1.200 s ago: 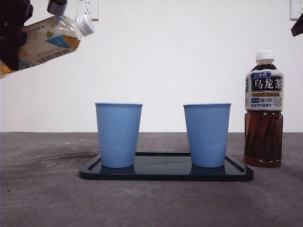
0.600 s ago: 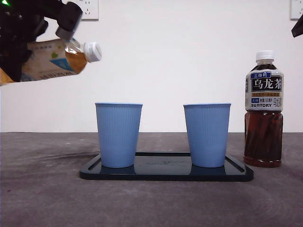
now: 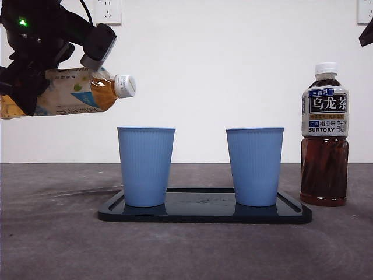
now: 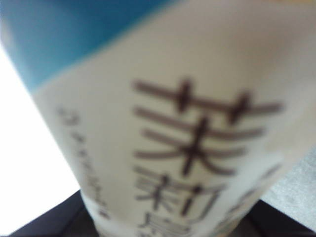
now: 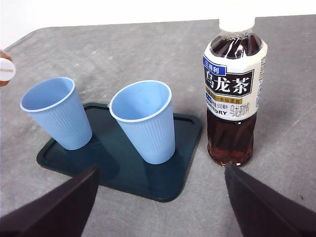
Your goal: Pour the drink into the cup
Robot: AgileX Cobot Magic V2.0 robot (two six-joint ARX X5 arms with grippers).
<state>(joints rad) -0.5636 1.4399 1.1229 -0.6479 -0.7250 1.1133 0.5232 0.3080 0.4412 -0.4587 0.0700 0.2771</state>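
Note:
My left gripper is shut on a tea bottle with a white and blue label. The bottle lies almost level, high at the left. Its white cap is on and hangs just above and left of the left blue cup. The label fills the left wrist view, blurred. A second blue cup stands to the right on the same dark tray. My right gripper is open and empty, held high off to the right; it shows as a black tip.
A capped bottle of dark oolong tea stands upright on the grey table just right of the tray. In the right wrist view this bottle is beside the nearer cup. A white wall is behind.
The held bottle has moved right and down and tipped from cap-up to nearly level. Its cap is now close above the left cup's rim. Cups, tray and dark bottle have not moved.

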